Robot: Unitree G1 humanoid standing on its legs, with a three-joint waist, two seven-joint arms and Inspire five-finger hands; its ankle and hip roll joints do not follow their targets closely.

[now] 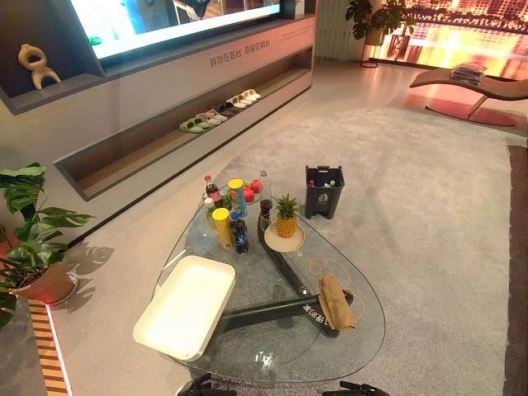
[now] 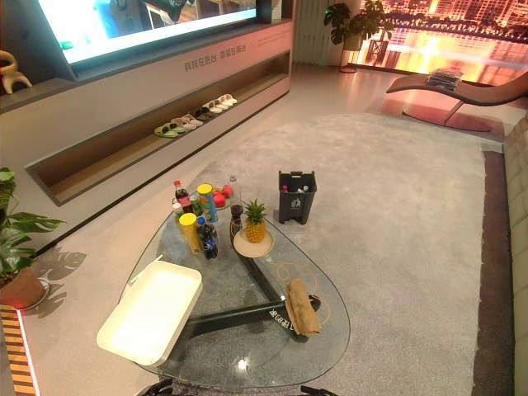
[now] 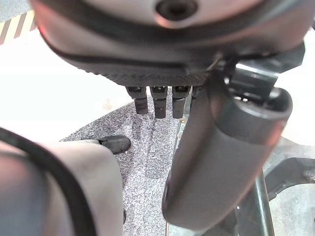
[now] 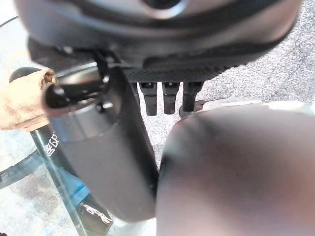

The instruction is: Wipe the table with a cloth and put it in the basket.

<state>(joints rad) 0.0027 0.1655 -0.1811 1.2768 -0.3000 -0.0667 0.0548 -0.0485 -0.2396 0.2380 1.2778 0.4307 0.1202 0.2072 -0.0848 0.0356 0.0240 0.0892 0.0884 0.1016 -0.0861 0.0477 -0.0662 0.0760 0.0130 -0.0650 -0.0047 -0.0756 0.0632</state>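
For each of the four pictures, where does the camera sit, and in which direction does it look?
Left eye view: on the head, looking down at the glass table, with the white basket and the tan cloth on it.
Right eye view: beside it, same scene; both share the pineapple.
Left wrist view: on the left arm, looking along the left hand, fingers straight, towards carpet.
Right wrist view: on the right arm, along the right hand, fingers straight; it shares the cloth with the head views.

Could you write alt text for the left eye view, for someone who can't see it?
A tan cloth lies bunched on a glass table, to the right of a white basket. Bottles and cans and a pineapple stand at the far end, with a dark bin on the carpet beyond.
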